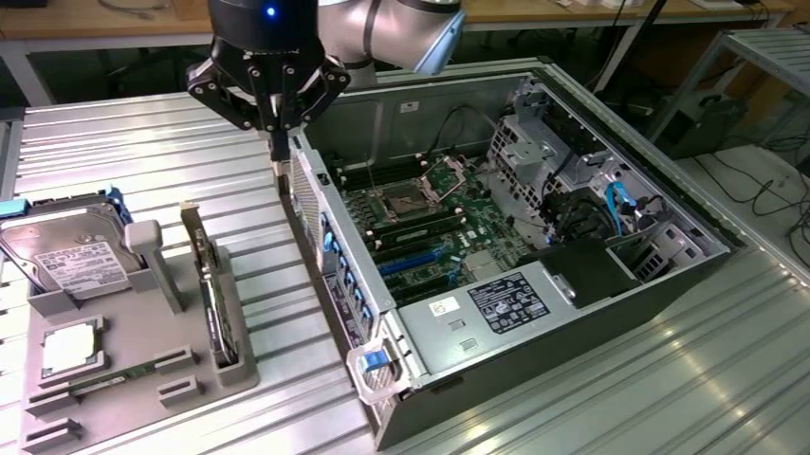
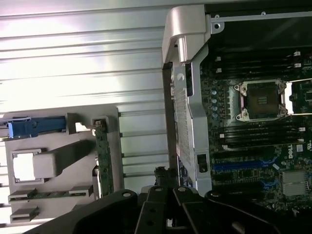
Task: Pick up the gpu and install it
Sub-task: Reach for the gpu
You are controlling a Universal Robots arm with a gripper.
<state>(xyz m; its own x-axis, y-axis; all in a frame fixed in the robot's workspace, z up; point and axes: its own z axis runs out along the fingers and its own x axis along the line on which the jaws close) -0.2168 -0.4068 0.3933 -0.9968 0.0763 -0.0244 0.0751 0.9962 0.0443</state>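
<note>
Exterior view: closed gripper (image 1: pixel 277 152) above case (image 1: pixel 570 370) wall, gpu (image 1: pixel 211 284) upright in holder (image 1: pixel 139 379).

the gripper (image 1: pixel 280 159) hangs with its fingers pressed together just above the wall of the open case (image 1: pixel 570 351) that faces the exterior view's left. the gpu (image 1: pixel 212 294) stands on edge in a slot of the grey tray (image 1: pixel 165 379), well apart from the gripper, with a hard drive (image 1: pixel 64 251) leaning farther to the exterior view's left. the case lies on its side on the ribbed table (image 1: pixel 152 152), motherboard (image 1: pixel 431 227) exposed.
</note>
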